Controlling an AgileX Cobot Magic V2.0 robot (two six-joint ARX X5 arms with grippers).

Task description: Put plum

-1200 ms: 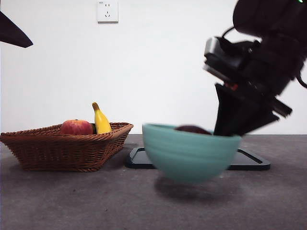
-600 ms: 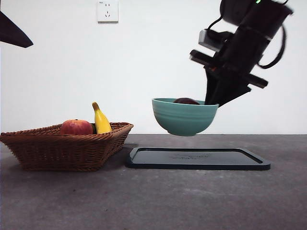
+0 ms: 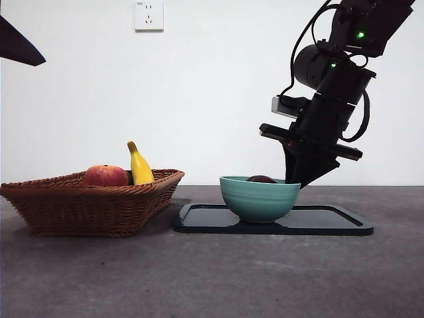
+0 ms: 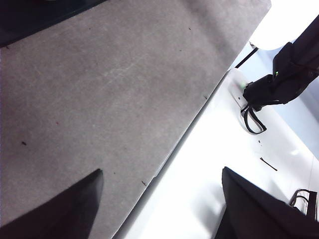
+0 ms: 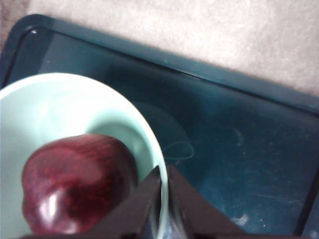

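A: Front view. Teal bowl (image 3: 260, 198) sits on the dark tray (image 3: 338, 224), which lies flat on the grey desk (image 3: 212, 278). Only a dark sliver of the plum (image 3: 262, 179) shows above the rim.

B: Right wrist view fills that in. The plum (image 5: 77, 184) lies inside the bowl (image 5: 45, 109), glossy maroon, resting against the wall nearest the camera. The right gripper (image 5: 163, 199) has its fingers pinched on the bowl's rim, one inside, one outside (only the thin wall between them).

A: From the front, that right gripper (image 3: 296, 180) comes down steeply from the upper right to the bowl's right edge; the pinch itself is hidden there.

B: Tray (image 5: 239, 149) under the bowl, bare and dark to the side.

A: Wicker basket (image 3: 93, 205) stands left of the tray, holding a red apple (image 3: 105, 175) and a banana (image 3: 139, 165). Neither wrist view shows it.

B: Left wrist view: left gripper (image 4: 159, 199) fingers spread wide, nothing between them, above bare desk (image 4: 99, 99) and its edge.
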